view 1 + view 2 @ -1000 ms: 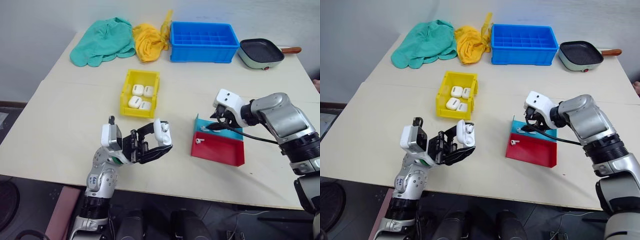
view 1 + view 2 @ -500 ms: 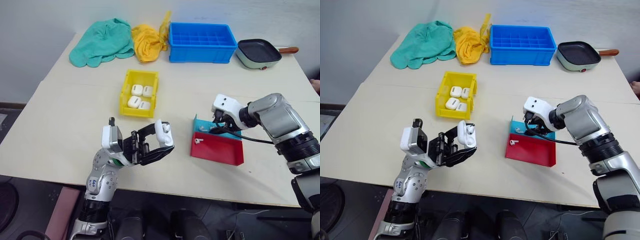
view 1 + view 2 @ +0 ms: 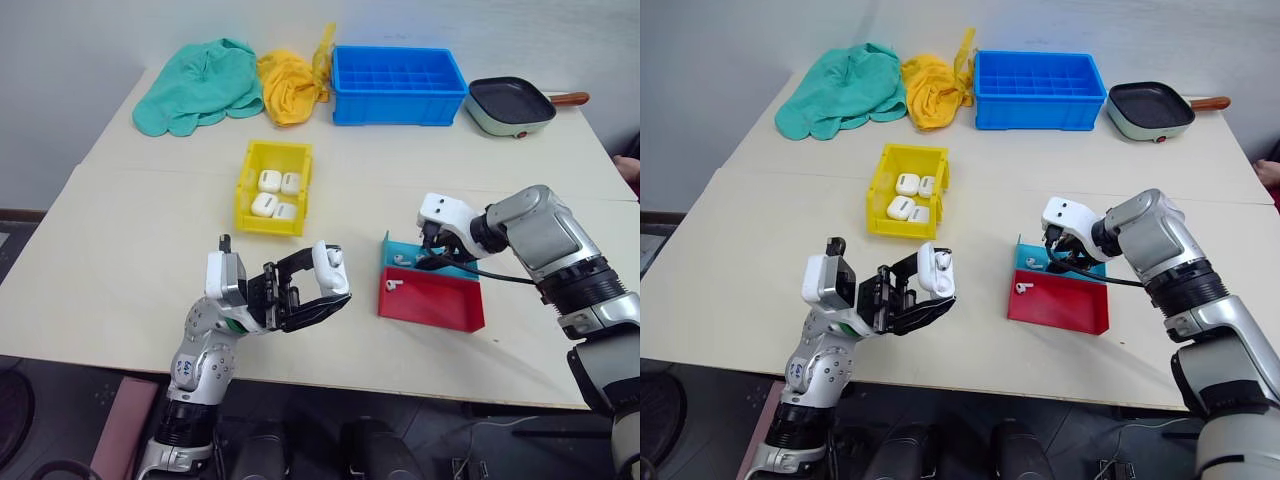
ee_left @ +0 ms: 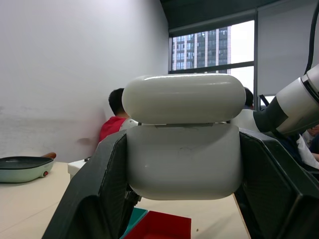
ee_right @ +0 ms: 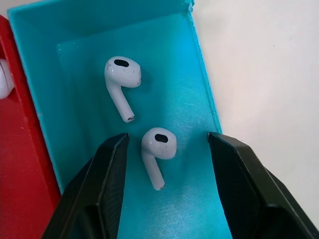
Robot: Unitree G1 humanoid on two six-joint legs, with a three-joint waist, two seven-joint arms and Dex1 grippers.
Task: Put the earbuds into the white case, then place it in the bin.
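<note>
1. Head view: the left gripper is clenching the white case above the table; the yellow bin is sitting well beyond it.
2. Left wrist view: the case's lid is standing open.
3. Right wrist view: the right gripper is hanging released around one of two earbuds lying in the teal tray.

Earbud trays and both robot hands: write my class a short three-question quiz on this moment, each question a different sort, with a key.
1. True or false: the left hand is shut on a white case.
2. How many earbuds lie in the teal tray under the right hand? A) one B) two C) four
3. Fill in: the yellow bin already holds ___ white cases.

Key
1. True; the case sits upright between its fingers.
2. B; one lies between the open fingers, not yet gripped. Another earbud lies in the red tray.
3. Four.
</note>
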